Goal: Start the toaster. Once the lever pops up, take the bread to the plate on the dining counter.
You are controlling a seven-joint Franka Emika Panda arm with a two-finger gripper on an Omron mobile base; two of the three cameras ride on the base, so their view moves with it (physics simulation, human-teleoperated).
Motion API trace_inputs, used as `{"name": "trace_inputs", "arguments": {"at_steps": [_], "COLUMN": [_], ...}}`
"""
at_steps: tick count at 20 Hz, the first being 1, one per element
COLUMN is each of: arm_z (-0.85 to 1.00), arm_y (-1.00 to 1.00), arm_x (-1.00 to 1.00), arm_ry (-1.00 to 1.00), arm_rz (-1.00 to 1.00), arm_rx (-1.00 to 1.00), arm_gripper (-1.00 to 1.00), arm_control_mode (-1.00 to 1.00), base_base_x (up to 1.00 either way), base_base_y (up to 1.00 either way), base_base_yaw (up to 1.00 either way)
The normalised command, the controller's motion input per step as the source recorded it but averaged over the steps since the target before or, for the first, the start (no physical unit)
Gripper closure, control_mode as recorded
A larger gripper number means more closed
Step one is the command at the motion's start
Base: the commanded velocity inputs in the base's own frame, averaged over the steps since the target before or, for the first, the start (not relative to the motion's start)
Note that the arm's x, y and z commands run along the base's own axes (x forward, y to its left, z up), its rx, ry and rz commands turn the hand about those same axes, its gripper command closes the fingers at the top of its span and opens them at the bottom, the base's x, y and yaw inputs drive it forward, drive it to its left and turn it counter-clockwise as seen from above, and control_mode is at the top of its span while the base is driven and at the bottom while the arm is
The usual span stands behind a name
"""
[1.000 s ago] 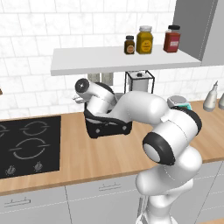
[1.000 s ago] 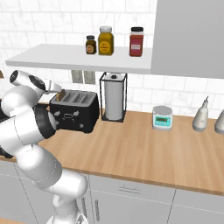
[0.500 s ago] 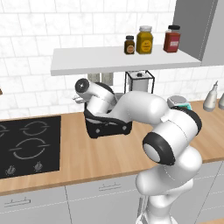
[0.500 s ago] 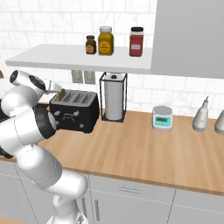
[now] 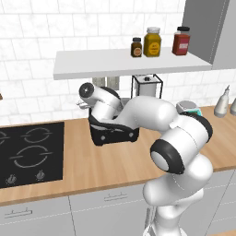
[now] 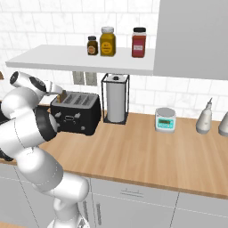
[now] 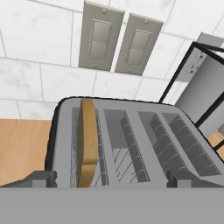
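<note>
Atop boxy black toaster, flat tan bread, seemingly upright

3 jars, 1 toaster, 1 bread, 2 wall switches.

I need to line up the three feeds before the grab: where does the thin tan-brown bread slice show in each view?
Left base view: the arm stands in front of the toaster's top, so I cannot pick the slice out.
Right base view: thin tan-brown bread slice stands up at the left end of the black boxy toaster.
Hand view: upright in the leftmost slot, lower left.
Shared landmark: the black wire paper-towel holder beside the toaster.
</note>
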Motion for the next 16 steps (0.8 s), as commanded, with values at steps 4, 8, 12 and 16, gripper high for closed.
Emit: {"name": "trace_inputs", "arguments": {"at_steps": [4,8,12,16], "arm_z": [0.00,0.00,0.00,0.00], "arm_y": [0.00,0.00,0.00,0.00], "arm_x": [0.00,0.00,0.00,0.00], "arm_ry": [0.00,0.00,0.00,0.00], "arm_rz": [0.00,0.00,0.00,0.00], "arm_rx": [0.00,0.00,0.00,0.00], "arm_gripper": [-1.00,-1.00,-1.00,-1.00], "arm_control_mode": [-1.00,-1.00,-1.00,-1.00], "base_base_x": [0.00,0.00,0.00,0.00], "base_base_y": [0.00,0.00,0.00,0.00], "base_base_yaw": [0.00,0.00,0.00,0.00]}}
